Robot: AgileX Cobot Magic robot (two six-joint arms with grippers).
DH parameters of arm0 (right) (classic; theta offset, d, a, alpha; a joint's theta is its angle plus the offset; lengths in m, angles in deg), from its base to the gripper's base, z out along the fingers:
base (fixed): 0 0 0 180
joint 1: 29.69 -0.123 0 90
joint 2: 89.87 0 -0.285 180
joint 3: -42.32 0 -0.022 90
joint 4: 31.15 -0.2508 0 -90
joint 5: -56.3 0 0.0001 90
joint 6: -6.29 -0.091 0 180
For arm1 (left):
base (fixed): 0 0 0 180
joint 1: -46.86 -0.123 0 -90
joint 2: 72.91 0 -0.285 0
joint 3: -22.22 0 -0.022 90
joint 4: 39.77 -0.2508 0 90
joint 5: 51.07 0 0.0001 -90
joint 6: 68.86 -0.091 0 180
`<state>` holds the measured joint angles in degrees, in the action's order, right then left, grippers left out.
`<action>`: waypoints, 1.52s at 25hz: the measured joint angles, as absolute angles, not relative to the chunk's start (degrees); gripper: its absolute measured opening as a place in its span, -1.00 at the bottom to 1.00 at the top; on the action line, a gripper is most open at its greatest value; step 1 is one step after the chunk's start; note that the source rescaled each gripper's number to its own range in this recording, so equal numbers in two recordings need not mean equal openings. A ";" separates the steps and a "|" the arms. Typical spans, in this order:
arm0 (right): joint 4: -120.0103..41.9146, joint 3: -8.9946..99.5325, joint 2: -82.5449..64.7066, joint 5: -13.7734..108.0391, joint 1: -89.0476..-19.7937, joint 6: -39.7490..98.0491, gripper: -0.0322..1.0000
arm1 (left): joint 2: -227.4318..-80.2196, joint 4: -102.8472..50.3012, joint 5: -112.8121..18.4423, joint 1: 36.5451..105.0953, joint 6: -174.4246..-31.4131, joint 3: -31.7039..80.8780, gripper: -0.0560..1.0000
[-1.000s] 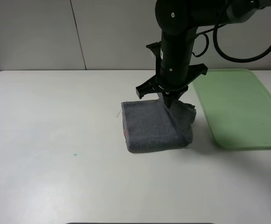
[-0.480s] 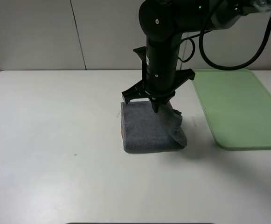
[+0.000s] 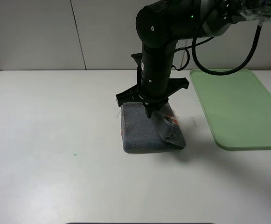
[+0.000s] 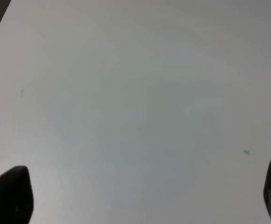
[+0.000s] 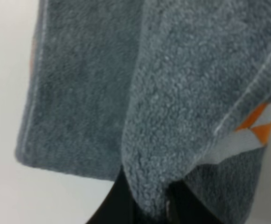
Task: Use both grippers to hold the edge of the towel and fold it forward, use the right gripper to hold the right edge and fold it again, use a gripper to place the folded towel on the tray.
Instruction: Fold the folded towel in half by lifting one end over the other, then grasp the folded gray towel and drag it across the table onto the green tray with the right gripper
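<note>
Towel of dark grey terry cloth [image 3: 142, 133] lies part-folded on the white table [image 3: 56, 140], left of the large pale green plastic tray [image 3: 238, 107] and apart from it. The black right gripper [image 3: 151, 109] stands directly over the towel's far end, jaws pressed together on the pale-hemmed right edge [image 3: 170, 123], which drapes down to its right showing orange and white. The towel's long axis runs from far to near, so the fold probably has to go across it, toward the left. The left gripper [image 4: 140, 196] hangs spread wide over bare table, holding nothing.
</note>
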<state>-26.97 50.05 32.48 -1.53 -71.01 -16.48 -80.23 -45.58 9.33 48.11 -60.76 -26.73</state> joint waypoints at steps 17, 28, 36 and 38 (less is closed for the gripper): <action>-39.17 50.05 32.48 4.93 -71.01 -17.14 0.84 | -80.23 -45.58 9.33 48.11 -60.76 -26.73 1.00; -40.96 50.05 32.48 5.01 -71.01 -13.82 1.00 | -80.23 -45.58 9.33 48.11 -60.76 -26.73 1.00; -39.05 50.16 32.48 -0.60 -71.01 -6.55 1.00 | -80.23 -45.58 9.33 48.11 -60.76 -26.73 1.00; -37.29 50.16 32.48 -1.91 -71.01 -5.33 1.00 | -80.23 -45.58 9.33 48.11 -60.76 -26.73 1.00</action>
